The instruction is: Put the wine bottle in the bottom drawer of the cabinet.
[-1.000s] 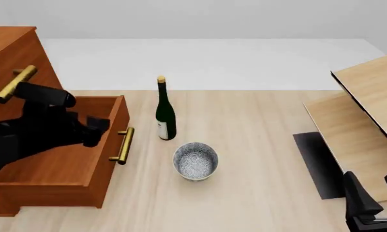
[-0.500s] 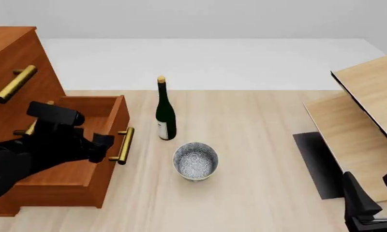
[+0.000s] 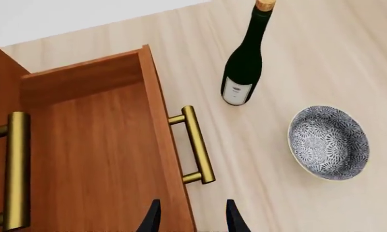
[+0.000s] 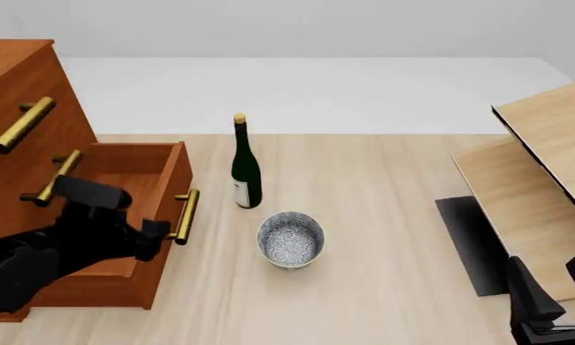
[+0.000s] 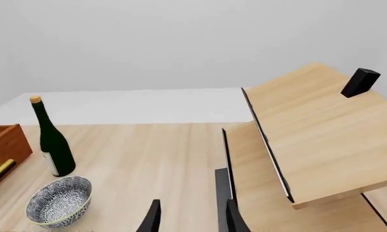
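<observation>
- Black fingertips of the left end effector (image 3: 190, 217) stand a little apart with nothing between them; it is open and hangs above the front edge of the bottom drawer (image 4: 124, 215), near its brass bar handle (image 4: 183, 215).
- Reddish-brown, the bottom drawer is pulled out of the cabinet (image 4: 24, 108) and its inside looks empty, so I judge the opening step is done.
- Dark green, the wine bottle (image 4: 244, 164) stands upright on the counter (image 4: 384, 215), just beside the open drawer's front corner and behind a patterned bowl (image 4: 290, 239).
- At the near right, the right end effector (image 5: 190, 215) is also open and empty, well apart from the bottle.
- Next I judge a grasp of the bottle is needed; the left arm is the nearer. The bottle is tall and slim, so it may tip, and it probably must be laid down to fit in the drawer.
</observation>
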Robot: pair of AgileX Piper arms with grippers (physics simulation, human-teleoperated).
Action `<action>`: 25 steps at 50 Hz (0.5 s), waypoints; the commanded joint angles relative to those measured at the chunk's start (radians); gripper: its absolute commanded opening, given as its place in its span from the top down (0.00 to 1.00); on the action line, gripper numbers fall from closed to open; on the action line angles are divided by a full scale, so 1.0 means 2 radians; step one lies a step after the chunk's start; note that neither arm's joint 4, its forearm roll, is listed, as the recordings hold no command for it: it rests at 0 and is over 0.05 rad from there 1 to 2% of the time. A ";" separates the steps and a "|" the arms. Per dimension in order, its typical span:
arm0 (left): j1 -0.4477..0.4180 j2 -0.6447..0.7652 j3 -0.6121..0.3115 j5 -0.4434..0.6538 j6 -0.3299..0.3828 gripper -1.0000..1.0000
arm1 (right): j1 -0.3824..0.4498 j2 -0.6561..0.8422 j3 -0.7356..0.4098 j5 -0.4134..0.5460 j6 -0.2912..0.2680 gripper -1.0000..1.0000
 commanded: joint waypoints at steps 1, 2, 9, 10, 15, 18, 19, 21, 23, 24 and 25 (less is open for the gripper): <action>0.005 0.020 0.024 -0.033 0.003 0.00 | 0.003 0.001 0.000 0.000 0.000 0.00; 0.005 0.023 0.026 -0.037 0.000 0.00 | 0.004 0.002 0.000 0.000 0.000 0.00; 0.003 0.031 0.034 -0.050 -0.002 0.00 | 0.006 0.002 0.000 0.002 0.000 0.00; 0.002 0.033 0.036 -0.053 -0.001 0.00 | 0.006 0.003 0.000 0.002 0.000 0.00; -0.004 0.037 0.040 -0.059 -0.007 0.00 | 0.008 0.005 0.000 0.001 0.000 0.00; -0.004 0.042 0.041 -0.065 -0.005 0.00 | 0.009 0.006 0.001 0.000 -0.001 0.00; -0.005 0.042 0.041 -0.065 -0.006 0.00 | 0.009 0.006 0.001 0.000 -0.001 0.00; -0.003 0.045 0.042 -0.069 -0.003 0.00 | 0.009 0.006 0.001 0.000 0.000 0.00; -0.006 0.046 0.043 -0.070 -0.006 0.00 | 0.009 0.006 0.000 0.001 -0.001 0.00; -0.007 0.047 0.044 -0.073 -0.007 0.00 | 0.010 0.006 0.000 0.001 -0.001 0.00; -0.007 0.048 0.045 -0.074 -0.005 0.00 | 0.010 0.006 0.000 0.001 0.000 0.00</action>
